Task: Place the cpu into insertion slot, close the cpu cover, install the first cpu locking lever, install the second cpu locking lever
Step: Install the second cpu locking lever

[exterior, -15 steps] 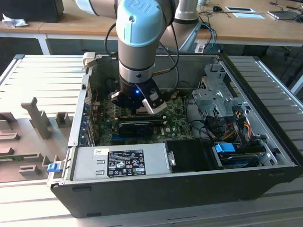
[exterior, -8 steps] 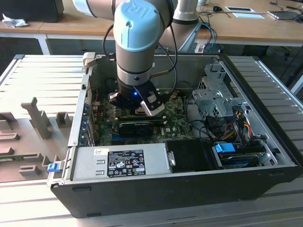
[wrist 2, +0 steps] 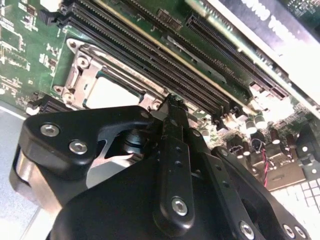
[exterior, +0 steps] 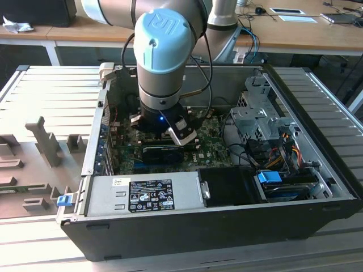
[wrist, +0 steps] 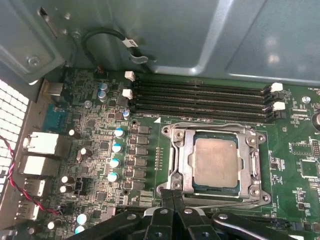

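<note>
My black tool [wrist: 172,196] hangs inside the open dark computer case [exterior: 227,226], its fingertips pressed together and empty, just beside the edge of the square silvery-rimmed insertion slot [wrist: 176,150]. The pale silvery-grey square cpu [wrist: 216,161] sits in that slot, framed by the thin metal cpu cover [wrist: 250,145] lying closed over it on the green motherboard [wrist: 100,150].

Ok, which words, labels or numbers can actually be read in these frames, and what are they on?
No text can be quoted reliably.
Power supply labels, exterior view: too small.
Black card, second wrist view: white lettering blurred and cut off.
Motherboard, first wrist view: markings too small.
cpu: no legible print on its face.
Blue joint cap: a raised emblem, no readable word.
</note>
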`<state>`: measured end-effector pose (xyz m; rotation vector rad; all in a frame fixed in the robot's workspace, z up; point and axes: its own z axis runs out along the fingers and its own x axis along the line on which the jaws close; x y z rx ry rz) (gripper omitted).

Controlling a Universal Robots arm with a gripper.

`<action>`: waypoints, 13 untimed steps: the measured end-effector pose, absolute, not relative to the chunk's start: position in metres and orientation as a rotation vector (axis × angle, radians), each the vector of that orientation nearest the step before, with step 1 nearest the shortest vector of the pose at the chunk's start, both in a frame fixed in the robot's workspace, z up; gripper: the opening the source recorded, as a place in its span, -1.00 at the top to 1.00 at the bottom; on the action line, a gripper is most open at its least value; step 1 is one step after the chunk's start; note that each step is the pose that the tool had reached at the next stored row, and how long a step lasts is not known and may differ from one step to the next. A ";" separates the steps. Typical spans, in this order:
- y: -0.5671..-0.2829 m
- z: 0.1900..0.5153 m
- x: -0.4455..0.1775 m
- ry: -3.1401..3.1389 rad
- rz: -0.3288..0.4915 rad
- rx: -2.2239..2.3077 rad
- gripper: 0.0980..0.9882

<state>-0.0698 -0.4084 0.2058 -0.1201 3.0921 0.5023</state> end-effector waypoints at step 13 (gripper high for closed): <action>-0.411 0.196 -0.074 3.067 0.586 -0.121 0.98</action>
